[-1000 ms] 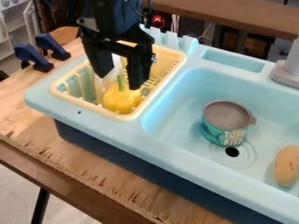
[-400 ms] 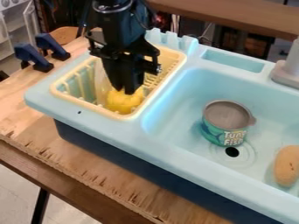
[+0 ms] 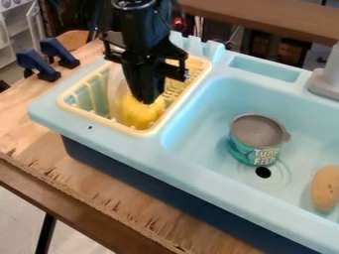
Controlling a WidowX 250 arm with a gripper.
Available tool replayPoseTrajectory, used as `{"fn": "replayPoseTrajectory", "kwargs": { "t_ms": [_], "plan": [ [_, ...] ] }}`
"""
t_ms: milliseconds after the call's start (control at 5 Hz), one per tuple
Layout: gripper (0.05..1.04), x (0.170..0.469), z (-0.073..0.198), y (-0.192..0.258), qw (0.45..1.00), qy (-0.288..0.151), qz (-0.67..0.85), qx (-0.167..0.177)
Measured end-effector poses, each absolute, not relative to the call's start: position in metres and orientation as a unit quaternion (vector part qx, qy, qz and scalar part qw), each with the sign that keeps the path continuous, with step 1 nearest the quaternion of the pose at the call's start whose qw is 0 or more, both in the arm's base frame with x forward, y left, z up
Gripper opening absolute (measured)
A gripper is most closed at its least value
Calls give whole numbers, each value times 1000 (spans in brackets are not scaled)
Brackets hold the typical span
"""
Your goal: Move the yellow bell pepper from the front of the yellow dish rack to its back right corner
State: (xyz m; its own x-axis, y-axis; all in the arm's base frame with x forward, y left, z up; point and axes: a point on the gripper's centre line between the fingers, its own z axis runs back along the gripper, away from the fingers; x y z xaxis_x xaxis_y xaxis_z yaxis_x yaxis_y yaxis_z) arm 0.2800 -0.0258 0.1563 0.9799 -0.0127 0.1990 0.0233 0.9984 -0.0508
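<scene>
At eleven o'clock, I find my gripper closed on the top of a yellow bell pepper inside the cream dish rack. In the light-blue sink, I record a green tin can at three, a potato at four.

pale flr lower left w/ dark tbl leg; brown wd surface behind; red light nr top.

Illumination is bright and diffuse across the sink and counter. A pale sheen follows the basin's left wall. Soft shading borders the can. Beneath the far table, the area is dim; a red light glows.
</scene>
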Motion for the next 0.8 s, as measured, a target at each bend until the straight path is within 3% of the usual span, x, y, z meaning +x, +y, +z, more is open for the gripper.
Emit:
{"fn": "replayPoseTrajectory", "kwargs": {
  "t_ms": [400, 800],
  "plan": [
    [121, 304, 204, -42, 984, -167, -44, -40],
    [122, 331, 194, -23, 982, -174, -12, -77]
  ]
}}
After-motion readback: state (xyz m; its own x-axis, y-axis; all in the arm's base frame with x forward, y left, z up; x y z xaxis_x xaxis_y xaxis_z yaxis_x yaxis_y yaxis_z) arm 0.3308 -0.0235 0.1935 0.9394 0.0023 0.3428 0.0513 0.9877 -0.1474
